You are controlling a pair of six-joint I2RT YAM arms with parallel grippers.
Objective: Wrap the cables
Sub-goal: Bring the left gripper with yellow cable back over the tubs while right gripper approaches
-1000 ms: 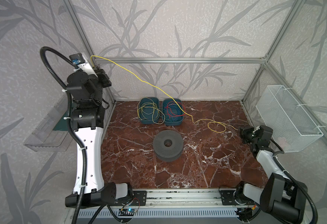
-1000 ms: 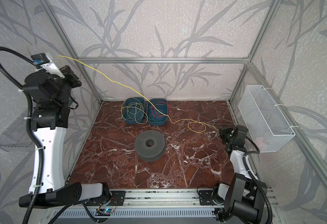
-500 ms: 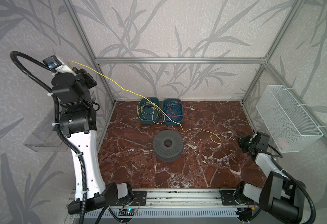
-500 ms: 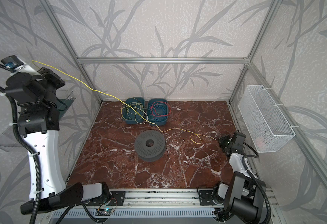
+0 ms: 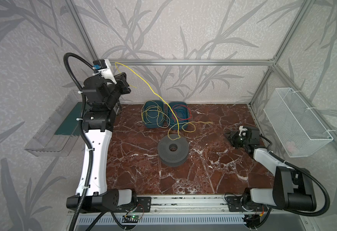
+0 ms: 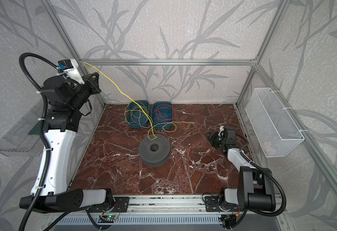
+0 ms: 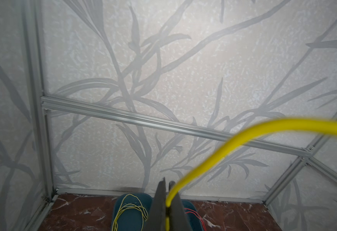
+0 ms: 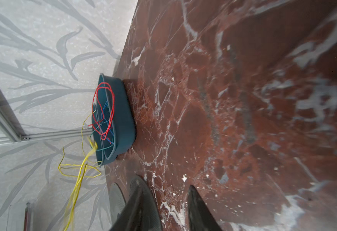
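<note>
Yellow cable [image 7: 283, 124] | pinched in left gripper [image 7: 168, 184] | mount lettering [image 5: 103, 70] apparently illegible

Each arm has white moulded links [image 5: 94, 160] between black joint housings [image 5: 95, 121]. A black ribbed hose [image 5: 71, 66] runs along each arm, fastened by white cable ties [image 5: 90, 149]. The white camera mount [image 5: 106, 72] carries a blue connector [image 5: 96, 67]. Left end effector [image 7: 168, 183] and right end effector [image 8: 164, 181]: dark grey tapered fingers [image 8: 141, 208].
</note>
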